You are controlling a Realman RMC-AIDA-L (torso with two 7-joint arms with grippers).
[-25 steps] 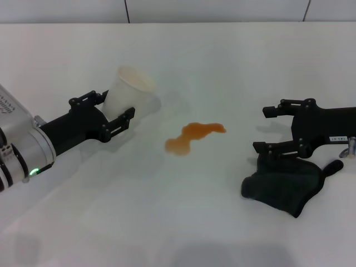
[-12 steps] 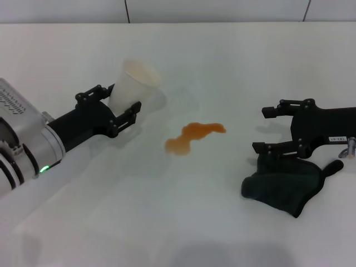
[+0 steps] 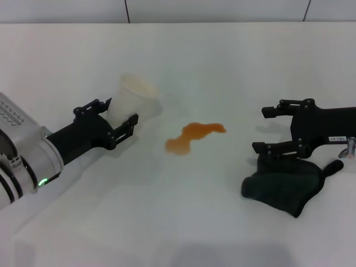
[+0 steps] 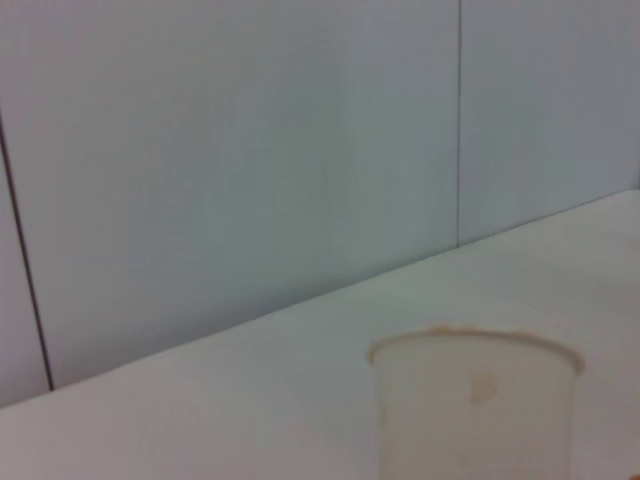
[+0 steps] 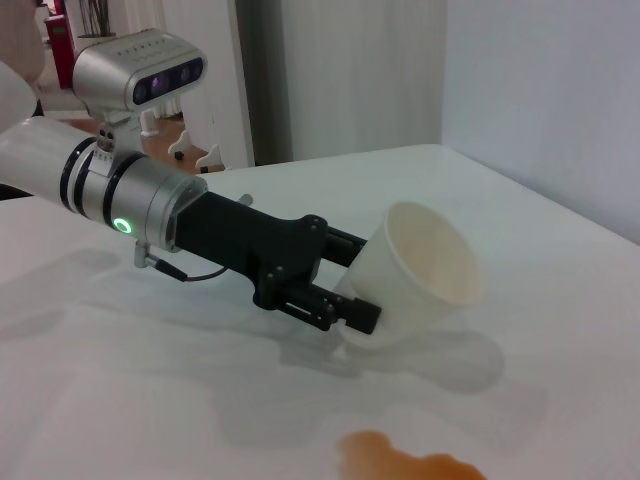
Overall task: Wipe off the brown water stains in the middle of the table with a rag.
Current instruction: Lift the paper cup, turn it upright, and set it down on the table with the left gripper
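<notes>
The brown water stains (image 3: 192,136) lie as a wavy orange puddle mid-table (image 3: 222,67); they also show in the right wrist view (image 5: 410,465). The rag (image 3: 283,186), dark and crumpled with a loop at one corner, lies at the right front. My right gripper (image 3: 273,129) is open and empty just behind the rag, its nearer finger at the rag's edge. My left gripper (image 3: 118,115) is part open around a white paper cup (image 3: 132,99), left of the stains, held tilted. The cup also shows in the left wrist view (image 4: 475,405) and the right wrist view (image 5: 420,270).
A pale wall with panel seams (image 3: 125,10) runs behind the table's far edge. The left arm's silver forearm (image 3: 22,153) reaches in over the left front of the table.
My left gripper lifted the cup slightly, then lowered it toward the table, staying left of the stains. The right gripper and the rag have not moved.
</notes>
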